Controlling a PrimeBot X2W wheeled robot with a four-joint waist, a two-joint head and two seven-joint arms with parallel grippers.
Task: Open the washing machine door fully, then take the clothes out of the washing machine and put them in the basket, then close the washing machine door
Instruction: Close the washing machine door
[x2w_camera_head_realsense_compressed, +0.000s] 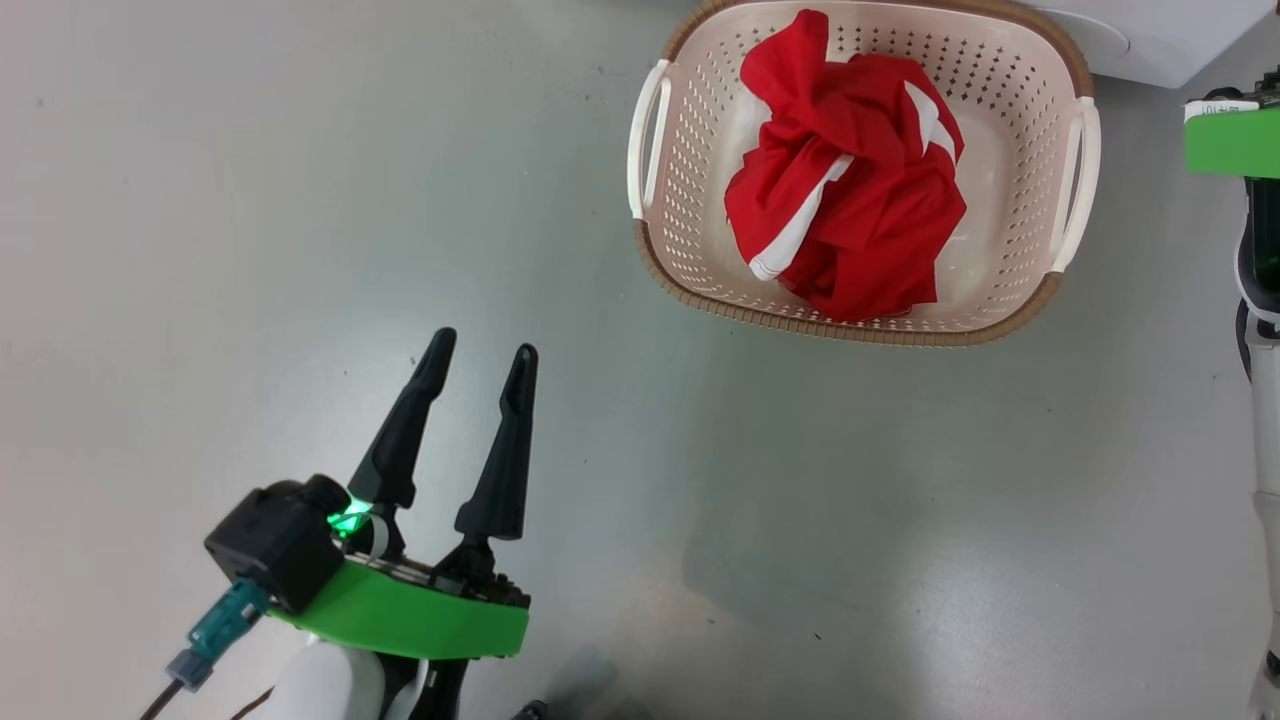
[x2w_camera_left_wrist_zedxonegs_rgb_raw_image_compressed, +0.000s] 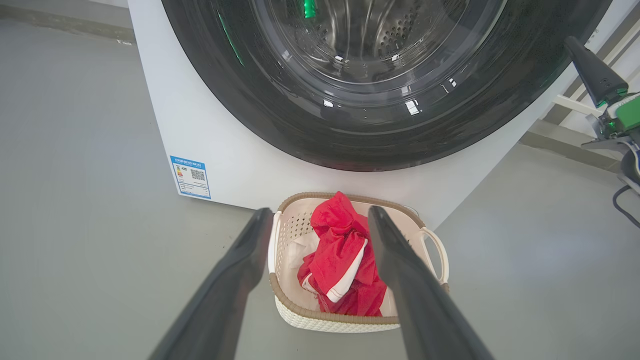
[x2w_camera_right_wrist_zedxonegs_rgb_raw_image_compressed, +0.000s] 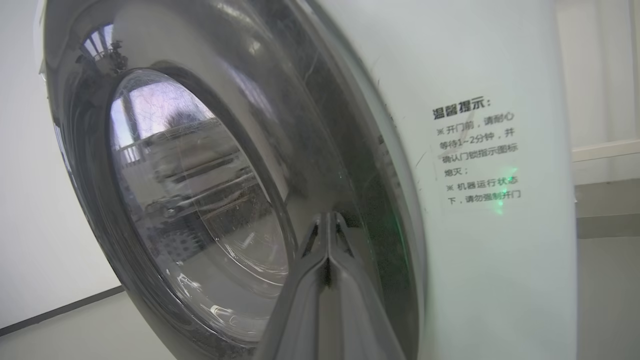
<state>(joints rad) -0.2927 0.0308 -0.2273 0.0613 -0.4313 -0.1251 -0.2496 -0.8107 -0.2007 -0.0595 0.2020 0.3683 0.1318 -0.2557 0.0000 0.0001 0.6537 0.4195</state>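
Note:
The basket stands on the grey floor before the washing machine, with the red clothes heaped inside it. My left gripper is open and empty, low and to the left of the basket; in the left wrist view its fingers frame the basket and the clothes. The washing machine door lies flat against the white front. My right gripper is shut with nothing in it, its tips right at the door's black rim; I cannot tell whether they touch.
A blue label sits low on the washer's front, and a printed notice is beside the door. My right arm's green wrist shows at the right edge of the head view. Open grey floor lies left of the basket.

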